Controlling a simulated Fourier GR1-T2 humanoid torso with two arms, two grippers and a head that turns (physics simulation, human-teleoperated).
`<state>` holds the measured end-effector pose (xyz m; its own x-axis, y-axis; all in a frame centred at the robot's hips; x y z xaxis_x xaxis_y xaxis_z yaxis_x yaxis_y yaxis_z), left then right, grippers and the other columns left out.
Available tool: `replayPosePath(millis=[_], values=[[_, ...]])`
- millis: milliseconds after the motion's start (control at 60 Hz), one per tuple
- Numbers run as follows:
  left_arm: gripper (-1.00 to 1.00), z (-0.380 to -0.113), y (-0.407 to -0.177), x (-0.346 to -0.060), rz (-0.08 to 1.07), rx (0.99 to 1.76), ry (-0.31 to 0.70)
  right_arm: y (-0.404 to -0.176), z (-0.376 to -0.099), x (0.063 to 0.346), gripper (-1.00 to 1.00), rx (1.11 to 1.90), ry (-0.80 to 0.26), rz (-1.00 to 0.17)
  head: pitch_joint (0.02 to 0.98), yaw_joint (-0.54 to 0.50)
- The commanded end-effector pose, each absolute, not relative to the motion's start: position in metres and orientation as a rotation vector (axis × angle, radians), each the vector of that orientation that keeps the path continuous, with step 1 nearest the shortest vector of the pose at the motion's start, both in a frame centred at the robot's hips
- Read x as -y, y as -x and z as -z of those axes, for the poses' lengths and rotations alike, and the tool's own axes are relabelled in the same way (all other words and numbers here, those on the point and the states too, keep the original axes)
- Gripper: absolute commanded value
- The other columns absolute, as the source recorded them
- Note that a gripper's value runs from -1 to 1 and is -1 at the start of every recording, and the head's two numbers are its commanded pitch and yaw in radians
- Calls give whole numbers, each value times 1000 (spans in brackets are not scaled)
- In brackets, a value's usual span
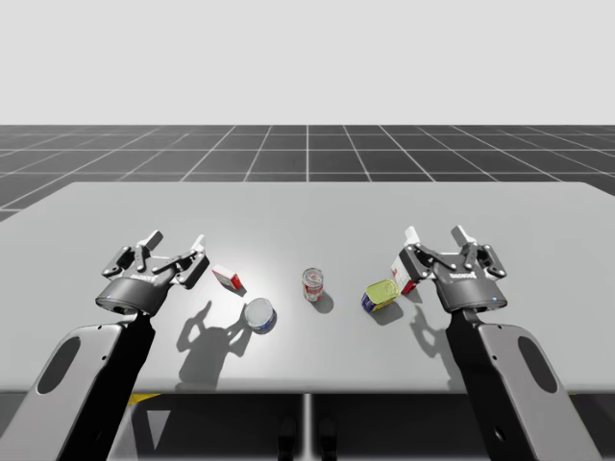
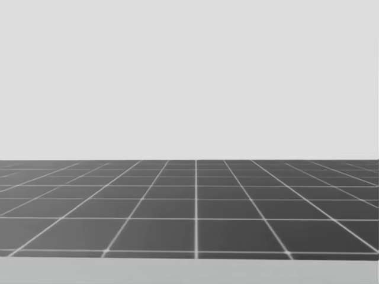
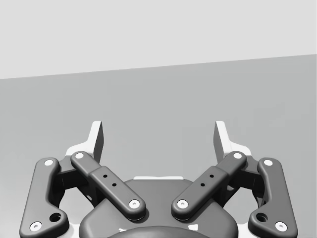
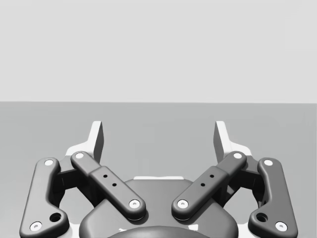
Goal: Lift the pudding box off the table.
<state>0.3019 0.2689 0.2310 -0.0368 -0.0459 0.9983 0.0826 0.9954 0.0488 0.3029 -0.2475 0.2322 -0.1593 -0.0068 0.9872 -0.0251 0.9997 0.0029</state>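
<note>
The small red-and-white cardboard pudding box [image 1: 228,279] is lying on the flat grey table [image 1: 307,206], left of centre in the high view and close to the left gripper [image 1: 178,240], with neither finger touching it. The left gripper is being held open above the table. In the left wrist view its fingers [image 3: 96,139] are spread wide, with bare tabletop ahead and nothing grasped between them. The right gripper [image 1: 436,236] is likewise being held open on the opposite side of the table, well apart from the pudding box. In the right wrist view its fingers [image 4: 222,139] are standing wide apart with nothing between them. A round silver can with a blue label [image 1: 259,315] is standing on its base just in front of the pudding box. A red-and-white cylindrical can [image 1: 313,284] is standing upright near the middle of the table, between the two grippers. A yellow-green and blue block-shaped container [image 1: 382,294] is resting just beside the right gripper. A small red item [image 1: 407,285] is partly hidden behind that gripper's finger and cannot be identified. In the head view a dark gridded floor [image 2: 195,207] is being shown under a pale background.
</note>
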Motion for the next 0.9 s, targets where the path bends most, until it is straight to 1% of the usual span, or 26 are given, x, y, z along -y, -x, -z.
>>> replayPosePath(millis=[17, 33, 67, 100, 133, 167, 217, 233, 350, 400, 417, 483, 500, 617, 633, 733, 767, 900], values=[[-1000, -231, -302, -269, 105, 1604, 26, -301, -232, 247, -1000, 1756, -37, 19, 76, 25], [-1000, -231, -302, -269, 105, 1604, 26, -301, -233, 246, -1000, 1760, -49, 6, 74, 26], [-1000, -231, -302, -269, 106, 1604, 25, -302, -233, 246, -1000, 1770, -24, 8, 75, 26], [-1000, -231, -302, -269, 105, 1604, 25, -302, -233, 246, -1000, 1764, -35, 0, 80, 25], [-1000, -231, -302, -269, 105, 1604, 25, -303, -234, 244, -1000, 1735, 4, -15, 85, 25], [-1000, -231, -302, -269, 104, 1604, 24, -302, -234, 245, -1000, 1720, -16, -79, 98, 24], [-1000, -231, -302, -269, 104, 1605, 24, -301, -234, 245, -1000, 1709, -36, -69, 119, 23], [-1000, -231, -302, -269, 104, 1604, 24, -301, -235, 244, -1000, 1722, -31, -53, 148, 21], [-1000, -231, -302, -269, 107, 1604, 23, -302, -235, 244, -1000, 1720, -25, -47, 247, 17], [-1000, -231, -302, -269, 108, 1604, 22, -302, -235, 243, -1000, 1730, -2, -46, 315, 17], [-1000, -231, -302, -268, 108, 1604, 22, -302, -235, 244, -1000, 1727, -13, -52, 344, 17], [-1000, -231, -302, -269, 109, 1604, 21, -302, -235, 244, -1000, 1725, -11, -49, 397, 13], [-1000, -231, -302, -268, 110, 1604, 19, -302, -235, 244, -1000, 1727, -10, -51, 435, 4], [-1000, -230, -302, -268, 115, 1604, 19, -302, -234, 244, -1000, 1732, -2, -60, 525, -50], [-1000, -230, -302, -268, 116, 1604, 18, -303, -234, 245, -1000, 1732, -3, -59, 555, -76], [-1000, -230, -303, -268, 121, 1603, 19, -303, -234, 245, -1000, 1731, -1, -57, 608, -141], [-1000, -230, -303, -268, 125, 1602, 19, -303, -234, 245, -1000, 1732, 1, -59, 633, -183], [-1000, -229, -303, -266, 134, 1600, 20, -303, -235, 245, -1000, 1734, 3, -61, 681, -294]])
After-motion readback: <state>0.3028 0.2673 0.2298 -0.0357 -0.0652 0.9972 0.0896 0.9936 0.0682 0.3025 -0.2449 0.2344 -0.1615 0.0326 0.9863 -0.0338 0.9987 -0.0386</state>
